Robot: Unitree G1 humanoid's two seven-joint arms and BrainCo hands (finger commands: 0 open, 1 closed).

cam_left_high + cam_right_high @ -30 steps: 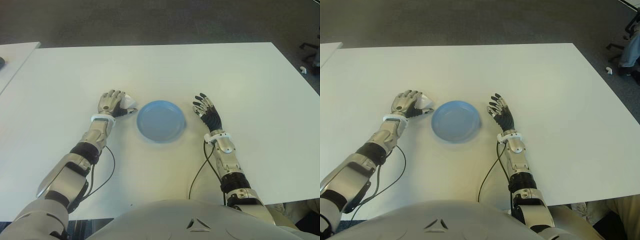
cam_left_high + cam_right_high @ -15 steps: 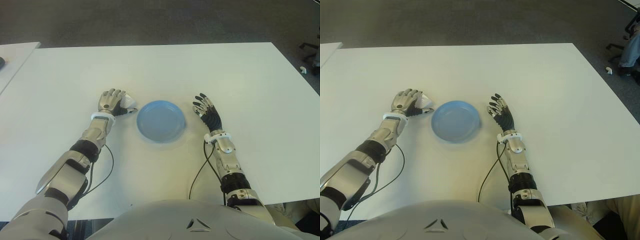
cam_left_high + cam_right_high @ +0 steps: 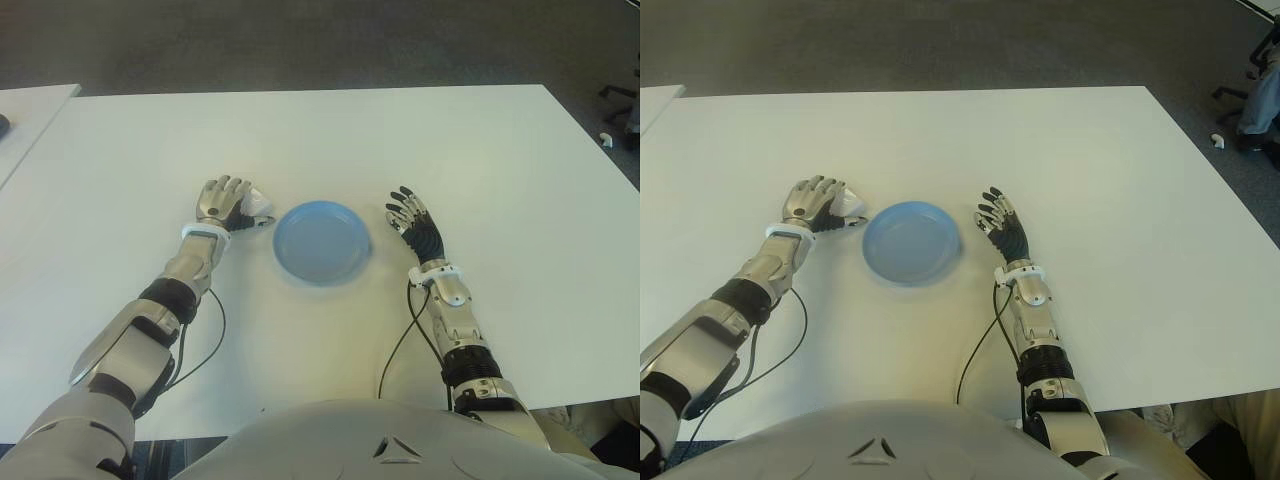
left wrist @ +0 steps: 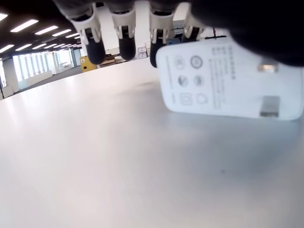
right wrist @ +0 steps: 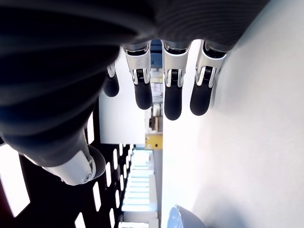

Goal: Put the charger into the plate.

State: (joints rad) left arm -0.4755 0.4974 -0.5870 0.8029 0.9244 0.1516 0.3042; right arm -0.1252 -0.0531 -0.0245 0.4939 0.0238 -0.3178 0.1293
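The charger was a white block whose flat face carried a row of small round certification marks and several lines of fine print, too small to read; two metal prongs showed near one end. It sat on the white worktop just to the left of the blue plate, apart from its rim, with the printed face turned toward the wrist and its long axis lying roughly along the worktop. The left robot hand was right beside it, nearly open, with the fingers extended and the thumb pointing toward the plate. The right robot hand showed just right of the plate, fingers spread and holding nothing. Bare worktop stretched wide on all sides, its edges well away from both hands.
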